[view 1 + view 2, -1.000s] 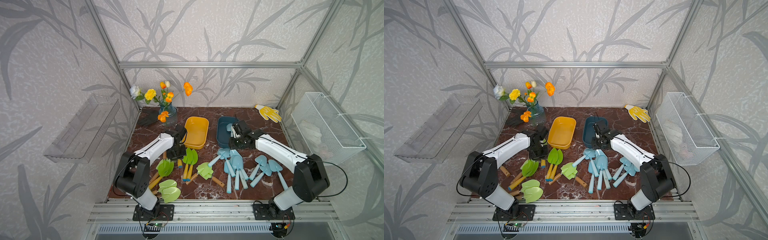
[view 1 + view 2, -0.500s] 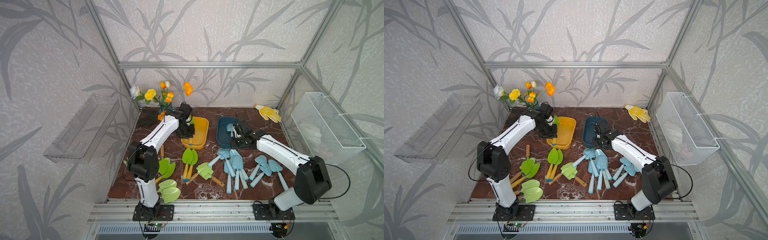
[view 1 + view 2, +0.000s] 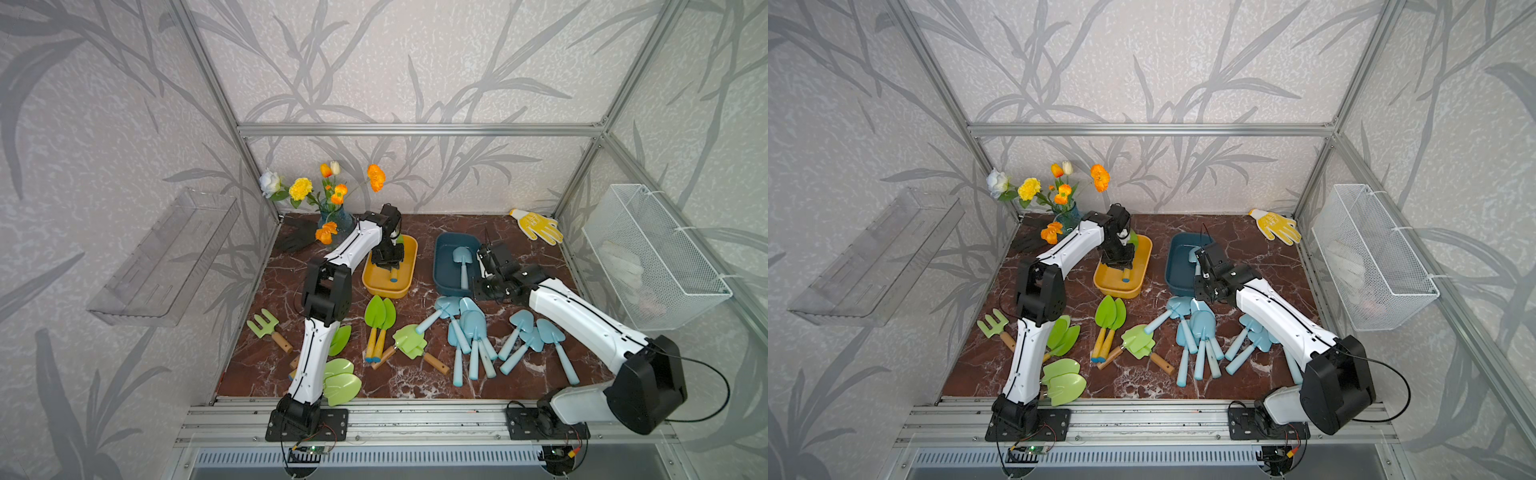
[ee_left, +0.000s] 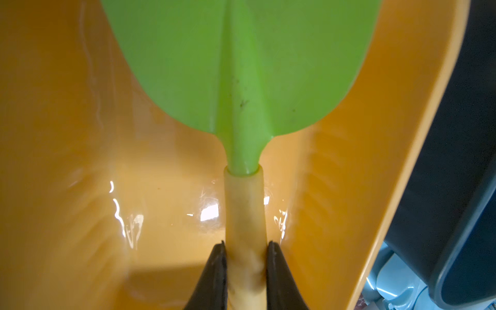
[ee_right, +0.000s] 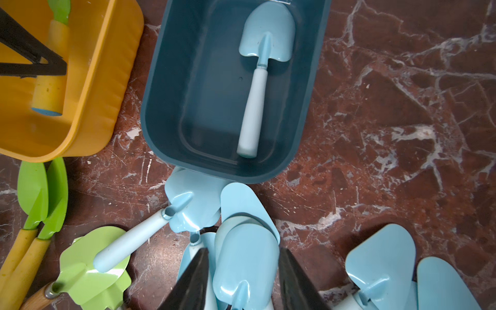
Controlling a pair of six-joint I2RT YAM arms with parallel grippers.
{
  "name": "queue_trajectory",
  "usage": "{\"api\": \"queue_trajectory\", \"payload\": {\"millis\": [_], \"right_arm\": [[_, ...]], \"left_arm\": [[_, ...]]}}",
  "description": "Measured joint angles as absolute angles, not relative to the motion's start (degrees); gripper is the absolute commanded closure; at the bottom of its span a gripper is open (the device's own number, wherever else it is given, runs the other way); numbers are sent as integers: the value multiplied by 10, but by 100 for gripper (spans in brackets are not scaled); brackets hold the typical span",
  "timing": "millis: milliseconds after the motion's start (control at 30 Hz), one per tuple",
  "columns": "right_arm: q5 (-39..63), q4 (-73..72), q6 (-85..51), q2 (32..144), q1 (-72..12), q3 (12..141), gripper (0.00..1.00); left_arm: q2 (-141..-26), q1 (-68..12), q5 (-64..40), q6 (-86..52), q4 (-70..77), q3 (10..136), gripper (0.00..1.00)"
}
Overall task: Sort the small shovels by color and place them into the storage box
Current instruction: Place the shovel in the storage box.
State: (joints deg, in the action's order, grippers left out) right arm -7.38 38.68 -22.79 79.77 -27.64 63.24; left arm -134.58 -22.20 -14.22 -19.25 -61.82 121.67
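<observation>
Early going: one blue shovel (image 5: 255, 102) lies in the blue box (image 5: 166, 80), the left pincer (image 4: 245, 245) clamps a green shovel (image 4: 241, 67) by its handle inside the yellow box (image 4: 67, 134), the right pincer (image 5: 243, 251) hangs empty with its jaws apart, and most shovels (image 3: 469, 332) lie unsorted on the surface (image 3: 415, 382).

Red-brown marble bench (image 3: 449, 226), yellow box (image 3: 384, 291) beside dark blue box (image 3: 451, 289), green shovels (image 3: 379, 309), pale blue shovels (image 3: 471, 322), green fork (image 3: 262, 324), yellow glove (image 3: 538, 226), flower vase (image 3: 334, 218)

Counting one yellow box (image 3: 384, 292) holding one green shovel (image 4: 241, 67), one blue box (image 3: 439, 266) holding one blue shovel (image 5: 253, 107), one fork (image 3: 264, 325).
</observation>
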Motion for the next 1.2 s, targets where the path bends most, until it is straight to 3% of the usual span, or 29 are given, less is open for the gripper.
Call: {"api": "queue_trajectory", "payload": {"millis": [500,733,1000,1200], "right_arm": [[-91,393,-237,769,-271,603,53],[-81,395,-238,765,-271,595,44],[-45,416,-242,744,-271,566,44],[-15,446,-260,705,-298,537,45]], "left_arm": [[-1391,-270,-183,-256,-635,1242,99],[-1390,-270,-173,-282,-639,1248,46],[-1320,-268,-153,-287,-637,1234,38],[-1157,-269,-138,-299,-581,1094,33]]}}
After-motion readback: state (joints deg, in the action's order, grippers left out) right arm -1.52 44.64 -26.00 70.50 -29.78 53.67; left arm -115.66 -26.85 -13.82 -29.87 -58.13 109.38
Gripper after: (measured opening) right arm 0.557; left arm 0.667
